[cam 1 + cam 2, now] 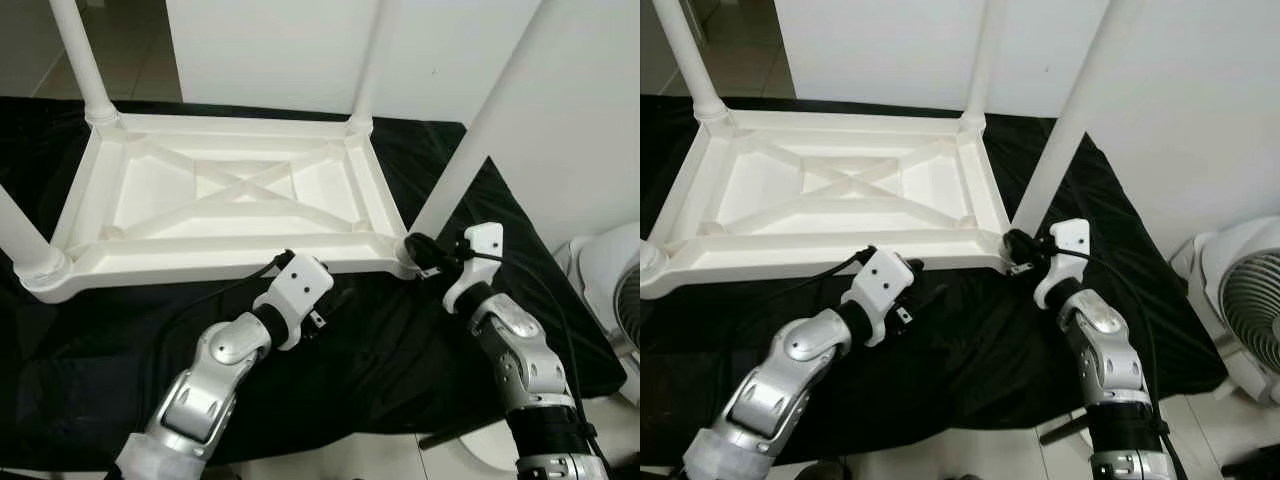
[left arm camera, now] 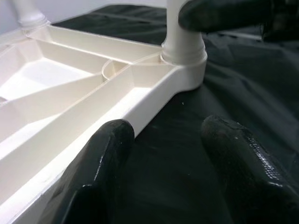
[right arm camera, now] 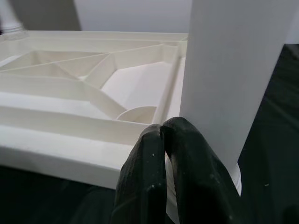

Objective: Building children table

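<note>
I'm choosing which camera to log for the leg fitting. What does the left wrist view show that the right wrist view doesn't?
Left wrist view alone: the left claw, fingers apart, hovering over the black cloth just off the upturned table top's edge, plus the right claw seen from outside against the near right leg.

Right wrist view alone: the right claw's fingers pressed together, right against that leg.

Both: the white table top with its ribbed underside, and that corner leg in its socket.
</note>
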### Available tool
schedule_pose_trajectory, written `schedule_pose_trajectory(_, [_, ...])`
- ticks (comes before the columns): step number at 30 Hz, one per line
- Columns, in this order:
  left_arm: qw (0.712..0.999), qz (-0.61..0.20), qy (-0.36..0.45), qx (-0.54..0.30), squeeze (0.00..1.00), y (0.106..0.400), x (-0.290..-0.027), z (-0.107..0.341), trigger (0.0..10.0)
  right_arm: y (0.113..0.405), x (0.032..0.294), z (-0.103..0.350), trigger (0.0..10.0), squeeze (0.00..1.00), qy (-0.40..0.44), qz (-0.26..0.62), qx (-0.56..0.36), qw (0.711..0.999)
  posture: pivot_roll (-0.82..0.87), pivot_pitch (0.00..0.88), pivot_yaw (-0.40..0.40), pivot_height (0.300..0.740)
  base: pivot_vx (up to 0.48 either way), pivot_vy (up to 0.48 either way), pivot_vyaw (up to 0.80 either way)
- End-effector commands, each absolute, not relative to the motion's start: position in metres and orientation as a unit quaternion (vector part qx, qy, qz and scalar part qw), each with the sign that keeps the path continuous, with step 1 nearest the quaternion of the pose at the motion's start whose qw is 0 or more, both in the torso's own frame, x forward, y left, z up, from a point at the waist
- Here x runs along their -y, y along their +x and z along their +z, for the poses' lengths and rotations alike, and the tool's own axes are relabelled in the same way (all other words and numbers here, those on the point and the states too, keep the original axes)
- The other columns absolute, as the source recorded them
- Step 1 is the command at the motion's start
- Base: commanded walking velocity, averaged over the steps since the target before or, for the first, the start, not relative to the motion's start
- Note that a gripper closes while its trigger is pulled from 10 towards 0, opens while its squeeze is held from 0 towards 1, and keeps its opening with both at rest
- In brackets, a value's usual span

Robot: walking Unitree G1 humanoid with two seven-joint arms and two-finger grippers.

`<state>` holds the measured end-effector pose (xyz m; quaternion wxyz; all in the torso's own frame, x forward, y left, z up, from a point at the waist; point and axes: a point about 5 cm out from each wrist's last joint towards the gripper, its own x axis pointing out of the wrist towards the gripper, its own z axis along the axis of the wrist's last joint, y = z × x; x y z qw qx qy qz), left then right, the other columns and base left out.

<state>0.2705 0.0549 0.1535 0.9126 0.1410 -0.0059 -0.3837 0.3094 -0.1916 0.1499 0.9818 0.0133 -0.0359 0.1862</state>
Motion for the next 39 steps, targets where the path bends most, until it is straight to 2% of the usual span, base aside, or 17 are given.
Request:
schedule_pose_trajectory(1, [0.95, -0.275, 0.148, 0.02, 0.0, 0.288, -0.059, 0.159, 10.0, 0.308, 0.22, 0.143, 10.0, 0.0, 0.009, 0.116, 0.026, 0.993, 0.16, 0.092, -0.081, 0.74, 0.0, 0.0, 0.0])
schedule_pose_trajectory(10, [0.944, -0.28, 0.174, 0.031, 0.0, 0.306, -0.054, 0.169, 10.0, 0.306, 0.225, 0.142, 10.0, 0.0, 0.009, 0.101, 0.032, 0.994, 0.15, 0.102, -0.067, 0.74, 0.0, 0.0, 0.0])
schedule_pose_trajectory(15, [0.93, -0.304, 0.205, 0.03, 0.0, 0.315, -0.057, 0.17, 10.0, 0.297, 0.206, 0.146, 10.0, 0.0, 0.026, 0.129, 0.044, 0.99, 0.14, 0.109, -0.059, 0.74, 0.0, 0.0, 0.0])
schedule_pose_trajectory(20, [0.923, -0.312, 0.225, 0.015, 0.0, 0.324, -0.073, 0.165, 10.0, 0.282, 0.182, 0.154, 10.0, 0.0, 0.055, 0.165, 0.062, 0.983, 0.11, 0.114, -0.043, 0.74, 0.0, 0.0, 0.0])
schedule_pose_trajectory(24, [0.914, -0.325, 0.241, 0.006, 0.0, 0.327, -0.081, 0.161, 10.0, 0.277, 0.176, 0.157, 10.0, 0.0, 0.061, 0.169, 0.066, 0.982, 0.1, 0.116, -0.036, 0.74, 0.0, 0.0, 0.0])
schedule_pose_trajectory(39, [0.875, -0.418, 0.244, -0.035, 0.0, 0.325, -0.111, 0.151, 10.0, 0.273, 0.182, 0.169, 10.0, 0.0, 0.051, 0.165, 0.069, 0.983, 0.09, 0.116, -0.011, 0.74, 0.0, 0.0, 0.0])
